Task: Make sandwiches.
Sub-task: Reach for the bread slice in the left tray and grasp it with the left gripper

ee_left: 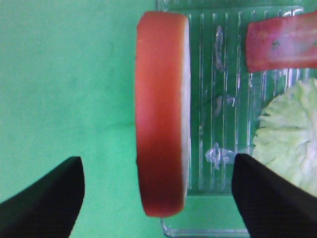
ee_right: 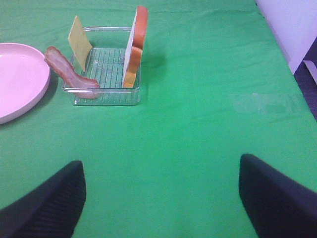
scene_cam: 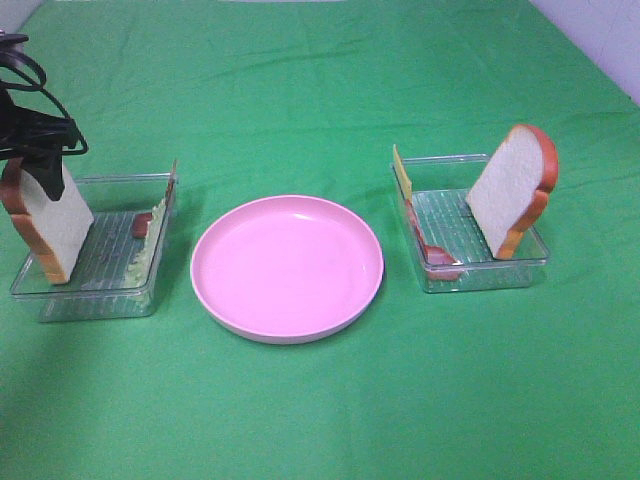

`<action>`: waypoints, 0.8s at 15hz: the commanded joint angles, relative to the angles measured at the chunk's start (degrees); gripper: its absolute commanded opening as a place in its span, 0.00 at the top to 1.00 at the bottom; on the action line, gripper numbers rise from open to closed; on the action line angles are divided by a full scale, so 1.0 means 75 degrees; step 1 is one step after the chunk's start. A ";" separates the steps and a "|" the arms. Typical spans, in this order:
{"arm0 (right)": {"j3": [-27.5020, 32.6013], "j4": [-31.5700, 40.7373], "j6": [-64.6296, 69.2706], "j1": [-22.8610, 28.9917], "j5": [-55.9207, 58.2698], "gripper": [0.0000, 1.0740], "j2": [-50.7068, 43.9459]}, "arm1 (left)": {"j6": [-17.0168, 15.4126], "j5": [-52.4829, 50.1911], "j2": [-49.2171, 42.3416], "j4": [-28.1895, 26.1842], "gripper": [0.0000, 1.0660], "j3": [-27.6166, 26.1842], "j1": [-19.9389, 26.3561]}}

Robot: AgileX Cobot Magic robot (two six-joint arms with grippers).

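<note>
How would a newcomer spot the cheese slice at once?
Start at the round pink plate, then go to the clear tray on its right in the high view. The cheese slice stands on edge at the tray wall nearest the plate: thin and yellow, unlike the thick bread slice and reddish bacon strip.

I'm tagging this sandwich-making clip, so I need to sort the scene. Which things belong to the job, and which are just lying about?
Belong to the job: left bread slice, lettuce, left bacon strip, cheese slice, right bacon strip, right bread slice, pink plate.
Just there: left tray, right tray, green cloth.
</note>
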 commanded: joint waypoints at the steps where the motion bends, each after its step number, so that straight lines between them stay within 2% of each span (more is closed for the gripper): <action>1: 0.0038 -0.0015 -0.0092 -0.0015 -0.0046 0.26 -0.0107 | -0.0145 -0.0435 0.0176 0.0031 0.35 -0.0031 -0.0038; 4: 0.0038 -0.0015 -0.0092 -0.0015 -0.0046 0.26 -0.0107 | -0.0328 -0.0428 0.0229 0.0023 0.50 -0.0031 -0.0038; 9: 0.0038 -0.0015 -0.0092 -0.0015 -0.0046 0.26 -0.0107 | -0.0328 -0.0428 0.0229 0.0031 0.75 -0.0031 -0.0038; 10: 0.0038 -0.0015 -0.0092 -0.0015 -0.0046 0.26 -0.0107 | -0.0328 -0.0435 0.0229 0.0031 0.87 -0.0031 -0.0038; 12: 0.0038 -0.0015 -0.0092 -0.0015 -0.0046 0.26 -0.0107 | -0.0328 -0.0397 0.0229 0.0031 1.00 -0.0031 -0.0038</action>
